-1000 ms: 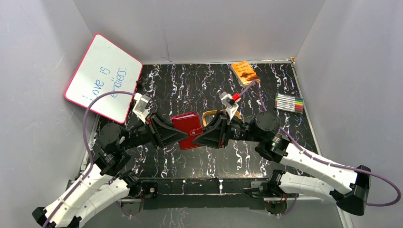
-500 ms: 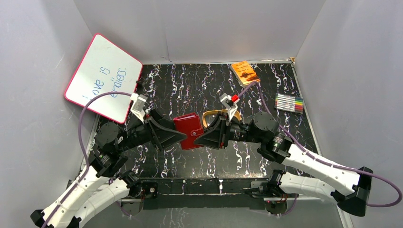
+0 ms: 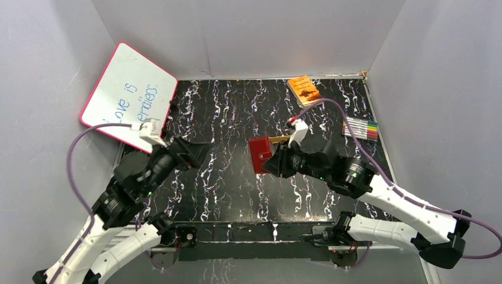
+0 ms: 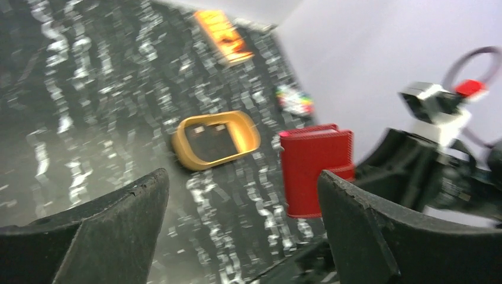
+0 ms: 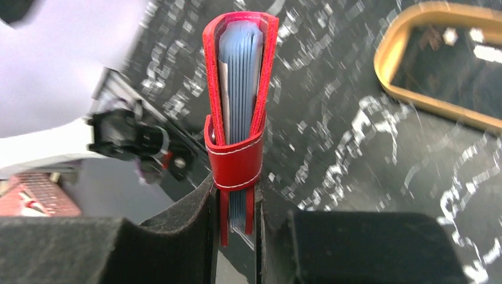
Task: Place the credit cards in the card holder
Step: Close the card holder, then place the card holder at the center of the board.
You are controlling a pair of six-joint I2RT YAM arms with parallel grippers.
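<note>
1. Plainly shows a red card holder (image 5: 240, 89), folded shut, strap wrapped over its edge, pale bluish leaves (image 5: 241, 71) packed between the covers.
2. Sticks out sideways above the middle of the table (image 3: 225, 112), pinched at one end by the narrow right gripper (image 5: 234, 192).
3. Finds the left gripper (image 4: 241, 180) spread wide, empty, well apart from it.
4. Has a gold oval tray (image 4: 183, 139) just behind, an orange book (image 3: 305, 90) and markers (image 3: 360, 127) farther back, and a whiteboard (image 3: 129, 97) leaning far left.
</note>
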